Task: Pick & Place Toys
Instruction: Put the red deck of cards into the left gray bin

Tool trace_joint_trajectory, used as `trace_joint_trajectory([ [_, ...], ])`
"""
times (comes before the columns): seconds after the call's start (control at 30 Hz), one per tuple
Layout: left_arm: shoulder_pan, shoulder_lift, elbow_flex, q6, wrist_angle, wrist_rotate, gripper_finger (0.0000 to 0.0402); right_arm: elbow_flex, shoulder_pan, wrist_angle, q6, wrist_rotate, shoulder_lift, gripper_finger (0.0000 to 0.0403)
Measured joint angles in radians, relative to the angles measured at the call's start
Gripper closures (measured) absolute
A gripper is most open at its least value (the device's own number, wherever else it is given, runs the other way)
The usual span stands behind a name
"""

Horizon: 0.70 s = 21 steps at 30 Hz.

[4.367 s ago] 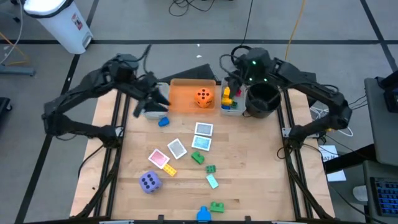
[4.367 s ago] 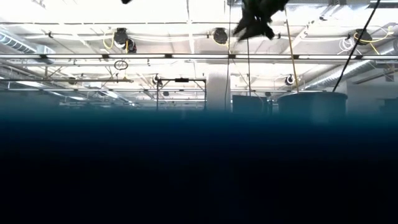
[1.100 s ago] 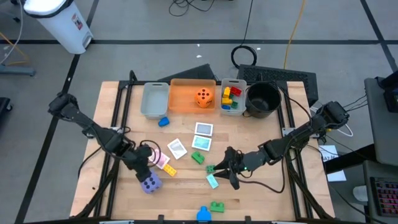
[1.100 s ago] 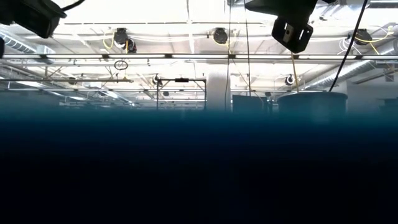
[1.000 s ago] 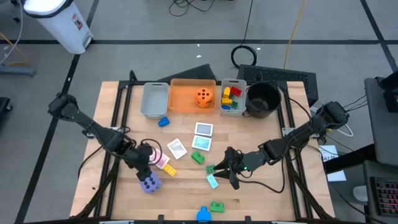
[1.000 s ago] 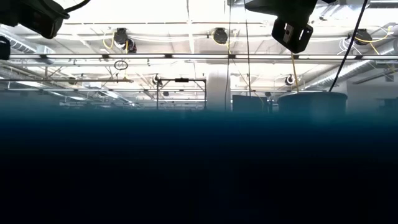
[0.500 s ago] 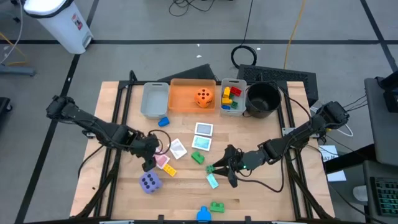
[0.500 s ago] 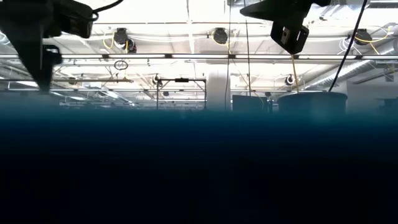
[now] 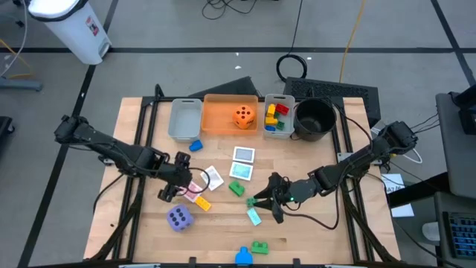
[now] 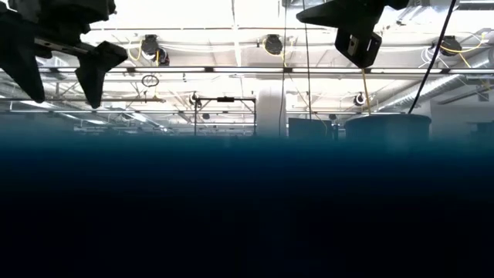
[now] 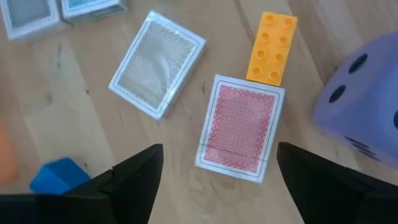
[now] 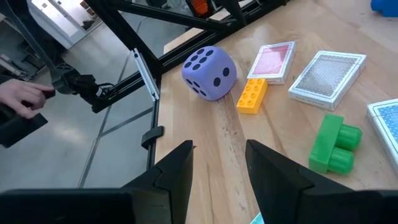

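In the left wrist view a pink picture card [image 11: 239, 127] lies flat on the table beyond my left gripper [image 11: 219, 149]. Beside it are a yellow brick [image 11: 272, 48], the purple die [image 11: 367, 106] and a grey card [image 11: 157, 71]. From above, my left gripper [image 9: 175, 186] hangs open just left of the pink card [image 9: 195, 191], above the table. My right gripper [image 9: 262, 201] stands open near the table's middle, by a green brick [image 9: 253, 201] and a teal card [image 9: 253, 217]. Nothing shows between its fingers [image 12: 174, 174]. The orange die [image 9: 243, 116] sits in the orange bin [image 9: 219, 119].
At the far edge stand a grey bin [image 9: 184, 119], the orange bin, a small bin of bricks [image 9: 277, 117] and a black bowl [image 9: 312, 119]. More cards [image 9: 243, 155] and bricks [image 9: 236, 188] lie mid-table. A green brick [image 9: 259, 246] and a blue brick [image 9: 242, 257] lie at the near edge.
My left gripper has gone from above the purple die toward the far edge and a little right, to the pink card. It has rolled about its own axis, so its fingers now stand the other way across. The toys lie where they were.
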Motion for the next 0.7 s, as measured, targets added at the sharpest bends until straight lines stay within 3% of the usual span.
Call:
trace_joint_trajectory([
  [0.5,0.0,0.001,0.0,0.032,0.003,-0.051,0.0085,0.0,-0.019,0.0,0.006,0.002,0.0,0.0261],
  [0.7,0.0,0.002,0.0,0.091,-0.02,-0.009,0.0042,0.0,-0.039,-0.001,0.019,0.0,0.0,0.0261],
])
